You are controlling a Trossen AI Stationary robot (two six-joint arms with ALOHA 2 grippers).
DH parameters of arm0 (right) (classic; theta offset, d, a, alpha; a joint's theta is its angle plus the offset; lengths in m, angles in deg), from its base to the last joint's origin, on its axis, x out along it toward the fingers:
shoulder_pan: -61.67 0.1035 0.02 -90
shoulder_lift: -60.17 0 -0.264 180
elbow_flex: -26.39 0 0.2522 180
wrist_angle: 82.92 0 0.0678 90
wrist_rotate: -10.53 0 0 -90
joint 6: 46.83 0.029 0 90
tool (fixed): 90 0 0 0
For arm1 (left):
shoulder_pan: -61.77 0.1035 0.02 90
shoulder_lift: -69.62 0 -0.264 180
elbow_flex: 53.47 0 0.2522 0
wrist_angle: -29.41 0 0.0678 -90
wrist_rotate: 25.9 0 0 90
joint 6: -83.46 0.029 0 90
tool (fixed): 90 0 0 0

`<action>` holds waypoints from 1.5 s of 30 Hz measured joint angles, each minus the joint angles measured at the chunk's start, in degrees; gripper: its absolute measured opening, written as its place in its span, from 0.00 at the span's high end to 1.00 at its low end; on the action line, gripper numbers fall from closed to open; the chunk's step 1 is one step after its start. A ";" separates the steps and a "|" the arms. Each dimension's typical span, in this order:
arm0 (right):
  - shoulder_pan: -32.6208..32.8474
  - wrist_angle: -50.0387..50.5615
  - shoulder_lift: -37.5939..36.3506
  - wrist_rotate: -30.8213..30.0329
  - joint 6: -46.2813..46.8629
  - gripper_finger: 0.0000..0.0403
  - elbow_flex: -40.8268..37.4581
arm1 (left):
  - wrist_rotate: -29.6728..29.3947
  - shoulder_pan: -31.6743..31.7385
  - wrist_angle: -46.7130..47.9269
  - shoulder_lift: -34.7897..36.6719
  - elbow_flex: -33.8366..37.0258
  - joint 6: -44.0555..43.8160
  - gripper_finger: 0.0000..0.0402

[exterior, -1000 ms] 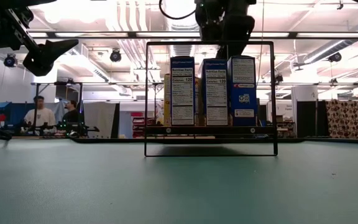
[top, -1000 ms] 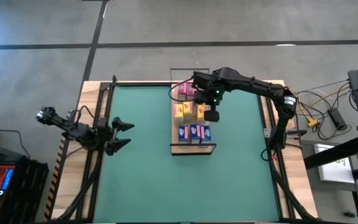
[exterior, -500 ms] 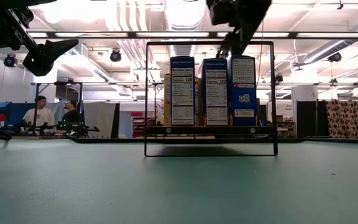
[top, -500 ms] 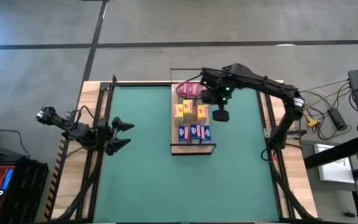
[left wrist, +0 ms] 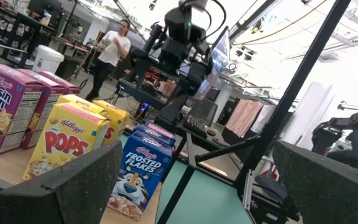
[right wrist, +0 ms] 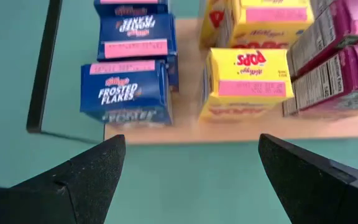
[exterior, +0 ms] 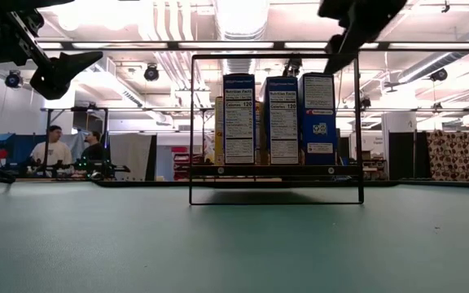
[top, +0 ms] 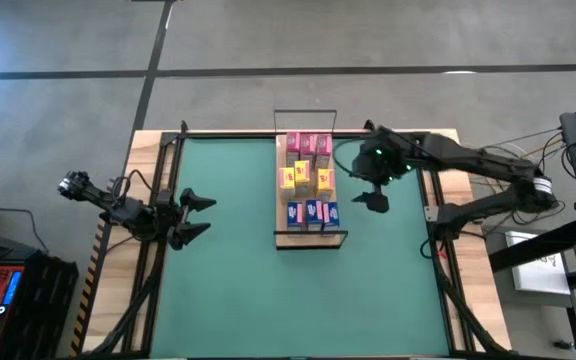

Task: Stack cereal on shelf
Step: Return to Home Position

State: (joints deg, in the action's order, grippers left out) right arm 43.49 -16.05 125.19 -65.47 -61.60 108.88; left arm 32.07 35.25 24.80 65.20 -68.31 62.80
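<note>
Robotics lab: exposed ceiling pipes, cluttered equipment benches, people.

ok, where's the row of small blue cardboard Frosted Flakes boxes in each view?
High: blue cardboard Frosted Flakes boxes, at the light-wood shelf board's lower end.
Low: boxes centre, nutrition panels facing us.
Left wrist: boxes beside the yellow Pops boxes.
Right wrist: boxes between yellow Pops and the black wire rail.
Shared landmark: that rail, right beside them.
</note>
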 joint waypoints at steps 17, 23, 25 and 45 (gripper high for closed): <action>2.22 -42.13 -18.12 3.22 3.43 0.11 -36.85 | 0.00 -0.02 0.00 0.00 0.00 0.00 0.01; 2.19 -45.62 -22.87 4.09 1.80 0.11 -41.94 | 0.00 0.00 0.00 0.00 0.00 0.00 0.01; 2.19 -45.75 -23.97 4.12 1.43 0.11 -43.03 | 0.00 -0.01 0.00 0.00 0.00 -0.01 0.01; 2.17 -46.19 -37.65 4.87 -4.26 0.11 -53.18 | 0.00 0.00 0.00 0.00 0.00 0.00 0.01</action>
State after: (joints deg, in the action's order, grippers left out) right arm 45.66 -62.25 87.54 -60.60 -65.85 55.70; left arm 32.07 35.25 24.80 65.20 -68.31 62.80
